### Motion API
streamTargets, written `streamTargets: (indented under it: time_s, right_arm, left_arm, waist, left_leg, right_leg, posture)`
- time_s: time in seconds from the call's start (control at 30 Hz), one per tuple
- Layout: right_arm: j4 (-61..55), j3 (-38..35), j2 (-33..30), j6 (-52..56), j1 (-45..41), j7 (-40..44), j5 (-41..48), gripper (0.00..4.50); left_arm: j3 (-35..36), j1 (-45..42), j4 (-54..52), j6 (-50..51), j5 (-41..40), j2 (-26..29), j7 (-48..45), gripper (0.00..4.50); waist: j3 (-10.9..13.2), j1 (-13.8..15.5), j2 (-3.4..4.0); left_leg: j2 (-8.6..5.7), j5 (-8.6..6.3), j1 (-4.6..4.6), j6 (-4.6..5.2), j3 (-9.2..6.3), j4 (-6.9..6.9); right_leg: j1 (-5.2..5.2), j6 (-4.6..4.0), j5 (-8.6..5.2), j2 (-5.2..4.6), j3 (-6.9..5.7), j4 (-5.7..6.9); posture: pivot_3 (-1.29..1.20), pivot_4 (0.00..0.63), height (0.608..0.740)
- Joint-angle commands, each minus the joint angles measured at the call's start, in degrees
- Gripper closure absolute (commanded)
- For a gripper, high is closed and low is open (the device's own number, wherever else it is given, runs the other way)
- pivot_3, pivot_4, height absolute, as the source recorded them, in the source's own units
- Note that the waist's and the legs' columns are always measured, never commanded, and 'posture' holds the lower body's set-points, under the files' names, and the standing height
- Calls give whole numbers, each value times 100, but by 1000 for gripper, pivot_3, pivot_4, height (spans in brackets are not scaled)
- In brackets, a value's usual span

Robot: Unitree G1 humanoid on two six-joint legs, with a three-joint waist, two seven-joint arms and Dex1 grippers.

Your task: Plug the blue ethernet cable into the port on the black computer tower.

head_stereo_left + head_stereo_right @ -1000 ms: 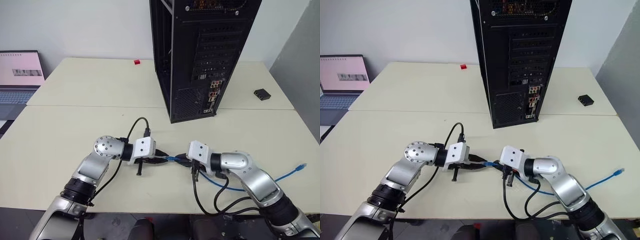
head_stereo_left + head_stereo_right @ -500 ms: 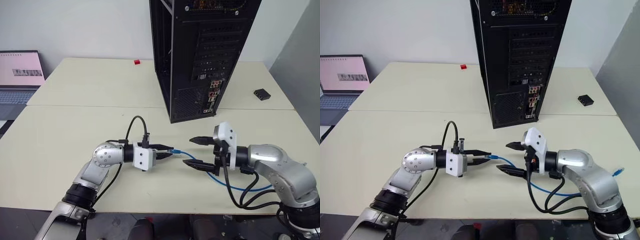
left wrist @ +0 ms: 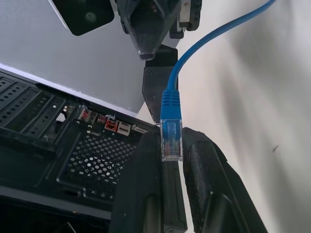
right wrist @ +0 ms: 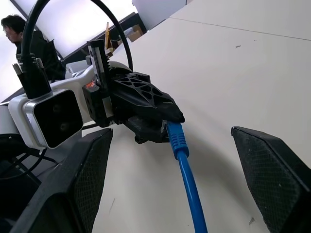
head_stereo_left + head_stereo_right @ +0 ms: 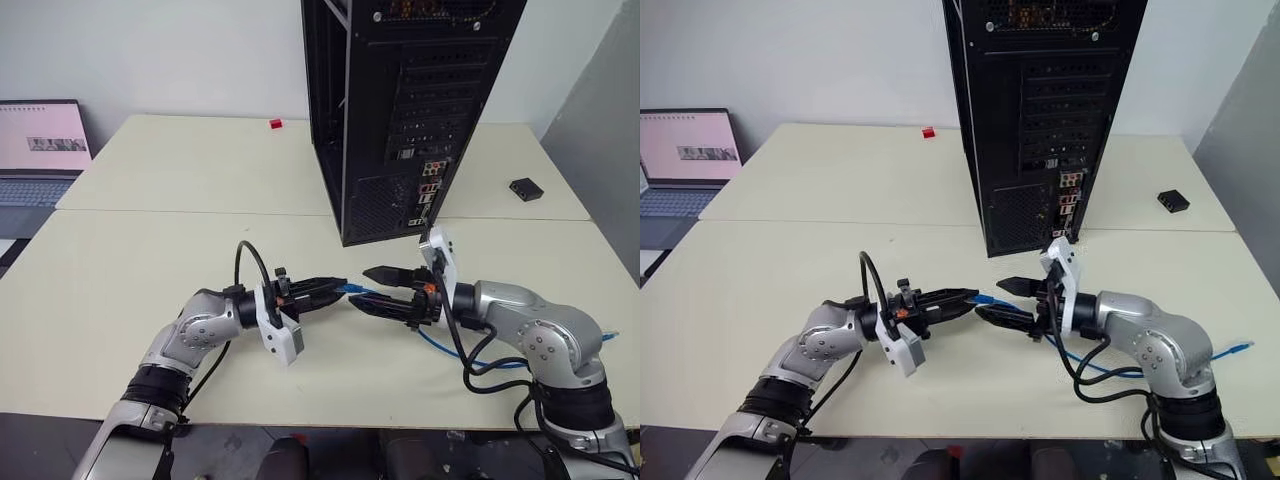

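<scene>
Plug end of the thin bright blue ethernet cable sits clamped in the left end effector; right end effector spread wide around the cord, with bare cream desk before the tall black computer tower.

Both arms bent inward over the table, forearms converging, grippers level and facing each other tip to tip, just apart. Left gripper points right, fingers pinched on the cable plug, plug end seated between the pads with the cord running out toward the other arm. Left wrist rolled so its white camera block hangs below the forearm. Right gripper points left, fingers spread wide, one above and one below the cable, touching nothing. Right wrist's white block sits on top.
</scene>
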Motion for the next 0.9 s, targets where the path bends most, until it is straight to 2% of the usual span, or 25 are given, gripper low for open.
streamTargets:
  time_s: [0.03, 0.3, 0.43, 0.67, 0.77, 0.8, 0.83, 0.9]
  right_arm:
    - [-36, -75, 51, 7, -141, -54, 228, 378]
    - [136, -128, 196, 63, -184, -265, 406, 378]
    - [175, -91, 181, 75, -202, -305, 448, 1029]
    - [237, -102, 180, 125, -246, -361, 547, 2674]
    - [272, -113, 195, 155, -273, -372, 587, 3195]
    - [290, -118, 200, 176, -290, -377, 608, 3628]
    - [302, -120, 200, 190, -301, -382, 626, 3626]
    - [305, -129, 190, 221, -296, -387, 666, 4158]
  left_arm:
    - [84, -124, -91, -96, 156, 76, 346, 4209]
    - [18, -119, -142, -13, 304, 144, 692, 4209]
    - [-12, -146, -153, -1, 375, 165, 803, 4209]
    - [-52, -131, -195, 19, 483, 170, 946, 4209]
    - [-71, -133, -192, -6, 506, 182, 990, 4209]
    - [-72, -135, -195, -27, 525, 183, 1010, 4209]
    - [-72, -137, -197, -42, 543, 183, 1027, 4209]
    - [-75, -114, -214, -51, 572, 170, 1056, 4209]
  waist:
    - [0, -2, 0]
    - [0, -4, 0]
    - [0, -3, 1]
    - [0, -3, 1]
    - [0, -4, 1]
    - [0, -4, 1]
    - [0, -3, 1]
    - [0, -3, 1]
  left_leg:
    - [0, 0, 0, 0, 0, 0]
    - [1, 0, 0, 0, 0, -1]
    - [1, 0, 0, 0, -1, -1]
    - [1, 0, 0, 0, -1, -1]
    - [1, 0, 0, 0, -1, -1]
    - [1, 0, 0, 0, -1, -1]
    - [1, 0, 0, 0, 0, -1]
    - [1, 0, 0, 0, 0, -1]
  right_leg:
    - [0, 0, 0, 0, 0, 1]
    - [0, 0, 0, 0, -1, 1]
    - [0, 0, 0, 0, -1, 1]
    - [0, 0, 0, 0, -2, 1]
    - [0, 0, 0, 0, -2, 1]
    - [0, 0, 0, 0, -2, 2]
    - [0, 0, 0, 0, -2, 1]
    - [0, 0, 0, 0, -1, 1]
  posture:
    - [0, 150, 740]
    - [0, 150, 740]
    - [0, 150, 740]
    - [0, 150, 740]
    - [0, 150, 740]
    - [0, 150, 740]
    - [0, 150, 740]
    - [0, 150, 740]
